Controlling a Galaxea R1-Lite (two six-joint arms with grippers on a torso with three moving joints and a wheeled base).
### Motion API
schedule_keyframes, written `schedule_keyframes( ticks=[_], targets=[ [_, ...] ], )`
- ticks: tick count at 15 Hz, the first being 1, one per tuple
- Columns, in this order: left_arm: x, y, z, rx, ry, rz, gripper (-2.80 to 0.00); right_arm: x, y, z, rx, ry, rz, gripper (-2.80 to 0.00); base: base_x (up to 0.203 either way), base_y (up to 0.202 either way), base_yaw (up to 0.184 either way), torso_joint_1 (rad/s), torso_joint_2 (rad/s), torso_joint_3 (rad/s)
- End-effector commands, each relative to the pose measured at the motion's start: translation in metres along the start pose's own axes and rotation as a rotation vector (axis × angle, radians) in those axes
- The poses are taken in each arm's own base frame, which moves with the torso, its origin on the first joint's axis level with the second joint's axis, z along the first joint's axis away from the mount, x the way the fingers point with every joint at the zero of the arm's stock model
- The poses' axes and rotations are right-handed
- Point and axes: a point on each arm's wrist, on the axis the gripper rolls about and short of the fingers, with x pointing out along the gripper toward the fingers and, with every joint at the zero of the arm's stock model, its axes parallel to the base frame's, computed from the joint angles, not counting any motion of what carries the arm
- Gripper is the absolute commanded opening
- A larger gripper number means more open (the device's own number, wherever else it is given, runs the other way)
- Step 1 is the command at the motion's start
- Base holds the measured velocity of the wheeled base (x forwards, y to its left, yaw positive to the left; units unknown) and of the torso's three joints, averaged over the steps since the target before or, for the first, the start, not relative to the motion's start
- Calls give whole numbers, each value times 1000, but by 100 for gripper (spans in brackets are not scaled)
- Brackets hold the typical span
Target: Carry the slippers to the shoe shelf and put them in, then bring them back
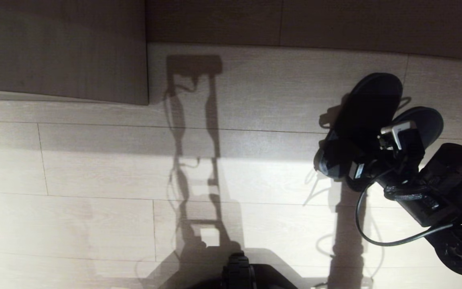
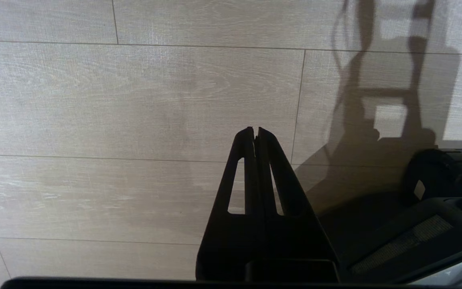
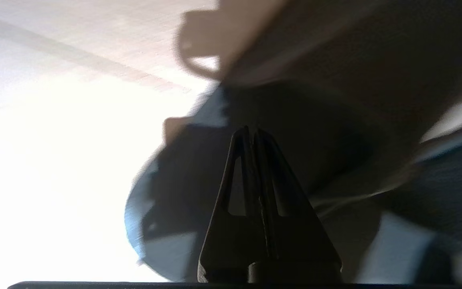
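Note:
The two dark grey-blue slippers lie side by side at the right of the head view, the second partly behind my right arm. My right gripper is shut, fingers pressed together with nothing showing between them. It points into the dark strap of the nearer slipper; whether it is hooked under the strap cannot be told. My left gripper is shut and parked above bare floor. The shoe shelf is out of view.
Pale wood-plank floor fills most of the view. A grey-brown laminate panel juts out at the far left and a darker laminate band runs along the far edge. My base shows at the near edge.

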Motion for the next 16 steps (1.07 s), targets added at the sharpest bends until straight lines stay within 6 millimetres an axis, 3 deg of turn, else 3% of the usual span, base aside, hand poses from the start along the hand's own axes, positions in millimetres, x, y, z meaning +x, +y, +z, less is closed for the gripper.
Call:
schedule_keyframes(
  ticks=[1,4,8,11,16],
  targets=[
    [0,0,0,0,-1,0,-280,-5,6,1,3,0,22,-280,0,0,0,0,0,0],
    [0,0,0,0,-1,1,-280,-12,15,1,7,12,58,-280,0,0,0,0,0,0],
    [0,0,0,0,0,1,-280,-42,15,29,11,-64,68,-280,0,0,0,0,0,0],
    [0,0,0,0,0,1,-280,-83,3,56,9,-146,32,-280,0,0,0,0,0,0],
    [0,0,0,-2,-1,1,-280,-185,-19,81,4,-248,-74,-280,0,0,0,0,0,0]
  ],
)
